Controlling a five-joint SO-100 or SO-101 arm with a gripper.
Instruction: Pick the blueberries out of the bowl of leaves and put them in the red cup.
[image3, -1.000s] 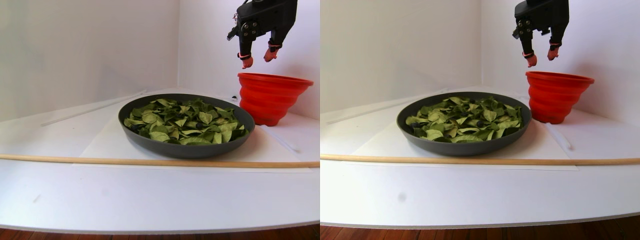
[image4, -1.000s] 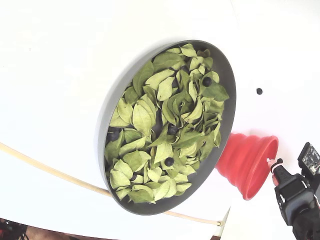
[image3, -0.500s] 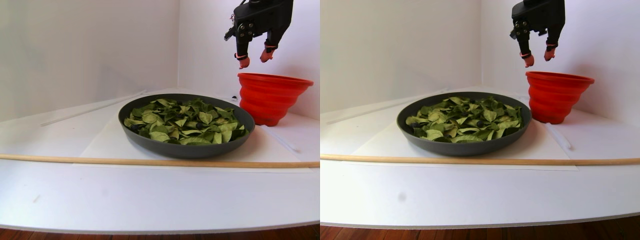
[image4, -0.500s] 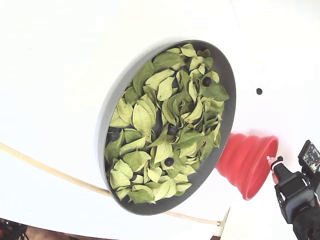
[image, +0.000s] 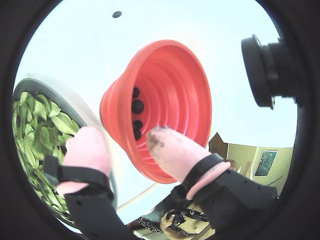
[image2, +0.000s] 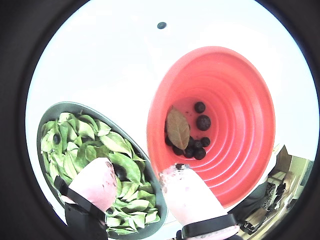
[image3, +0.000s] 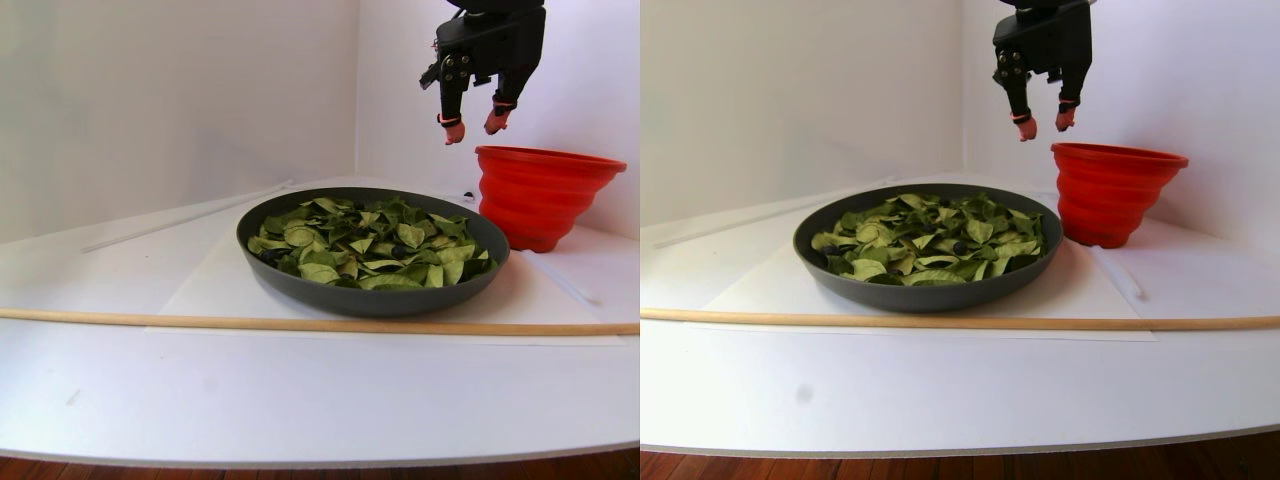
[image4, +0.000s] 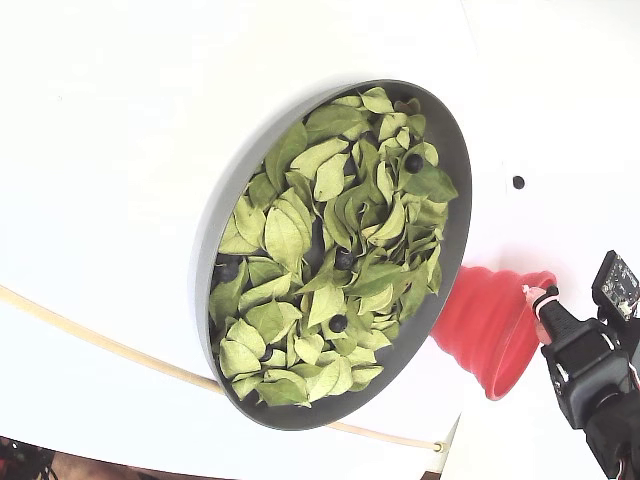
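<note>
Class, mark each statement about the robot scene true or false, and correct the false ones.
1. The gripper is open and holds nothing. True.
2. The red cup is empty. False: it holds several blueberries and one leaf.
3. Blueberries remain among the leaves in the bowl. True: several show in the fixed view.
4. The cup stands inside the bowl. False: it stands on the table beside the bowl.
5. A small black dot lies on the table. True.
</note>
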